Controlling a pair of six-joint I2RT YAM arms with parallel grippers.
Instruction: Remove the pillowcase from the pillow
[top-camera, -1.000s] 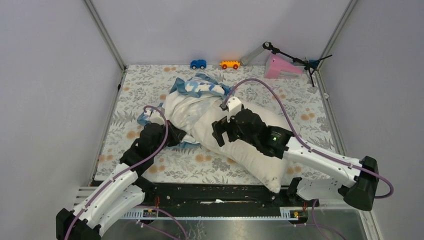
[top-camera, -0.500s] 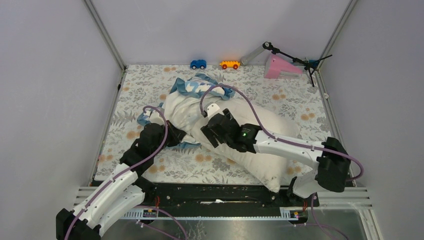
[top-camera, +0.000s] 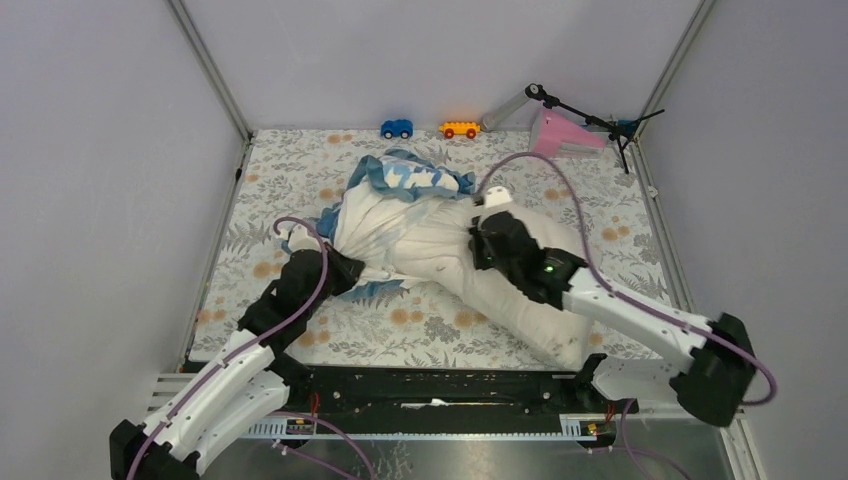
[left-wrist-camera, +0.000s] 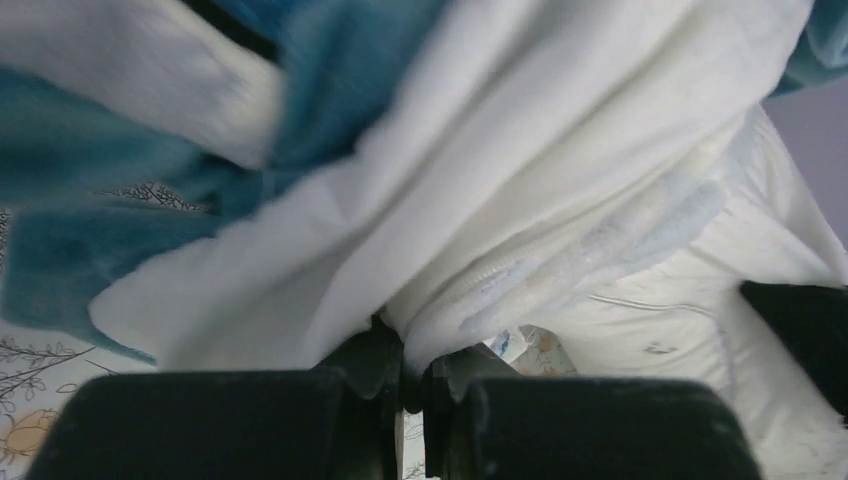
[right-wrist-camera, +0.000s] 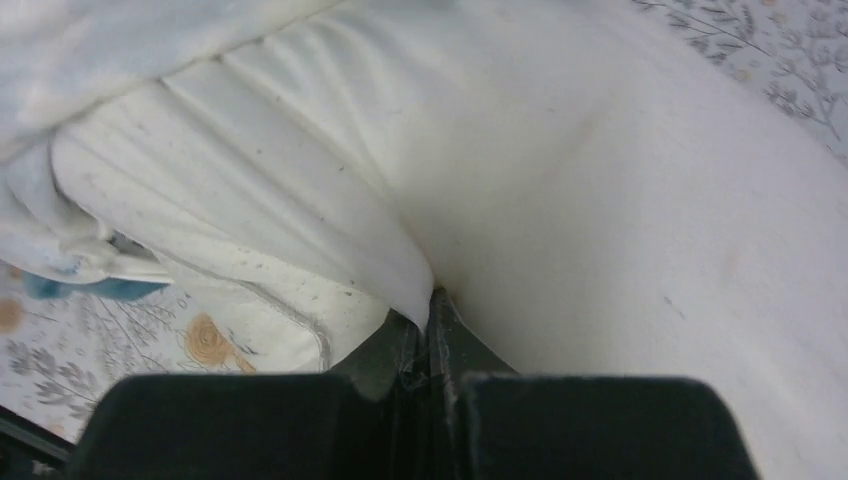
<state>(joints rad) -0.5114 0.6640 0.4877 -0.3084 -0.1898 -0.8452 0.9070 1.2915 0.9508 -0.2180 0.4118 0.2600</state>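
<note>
The cream-white pillow (top-camera: 510, 305) lies slanted across the middle of the table, its near end towards the front right. The pillowcase (top-camera: 385, 225), white inside and blue-printed at its far bunch, still wraps the pillow's far-left end. My left gripper (top-camera: 350, 268) is shut on the pillowcase's near edge. In the left wrist view the left gripper (left-wrist-camera: 412, 335) pinches white pillowcase (left-wrist-camera: 560, 150) fabric drawn taut. My right gripper (top-camera: 478, 245) is shut on the pillow. In the right wrist view the right gripper (right-wrist-camera: 432, 305) holds a fold of the pillow (right-wrist-camera: 620, 190).
The grey-and-orange floral table cloth (top-camera: 290, 170) covers the table. A blue toy car (top-camera: 397, 128) and an orange toy car (top-camera: 460, 129) stand at the back edge. A pink wedge (top-camera: 560, 135) with a black stand sits at the back right. Walls close in on three sides.
My right gripper went from open to shut on the pillow and moved right and back, stretching pillow and pillowcase between the arms. The left gripper kept its hold and hardly moved.
</note>
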